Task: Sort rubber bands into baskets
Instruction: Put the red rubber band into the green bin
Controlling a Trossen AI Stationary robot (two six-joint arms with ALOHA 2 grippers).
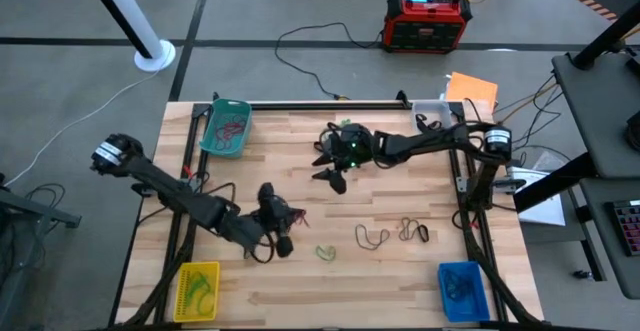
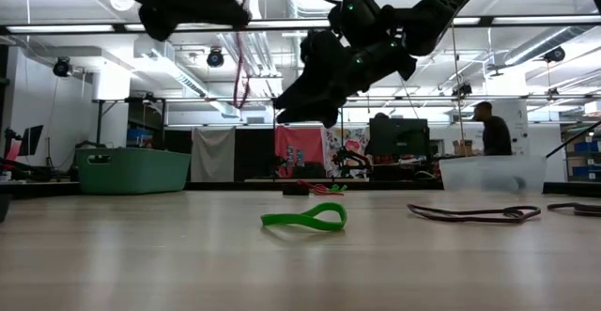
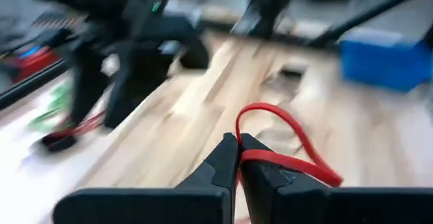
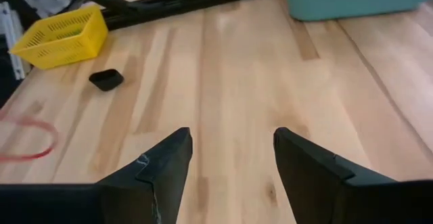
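Fingers of your left end effector point(image 3: 237, 158), lower left of the high view, pinch a red rubber band point(image 3: 284, 132) above the desk point(image 1: 400, 271). Your right end effector point(image 4: 231, 160) hangs open at center; a green band point(image 2: 304, 219) lies below.

Baskets point(image 1: 225, 129) at the table point(image 1: 300, 291) corners, rubber bands point(image 1: 372, 236) between

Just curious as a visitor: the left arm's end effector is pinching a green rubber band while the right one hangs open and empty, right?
Nearly. The band pinched in the left end effector is a red rubber band, not green, as the left wrist view shows. The right end effector is indeed open and empty.
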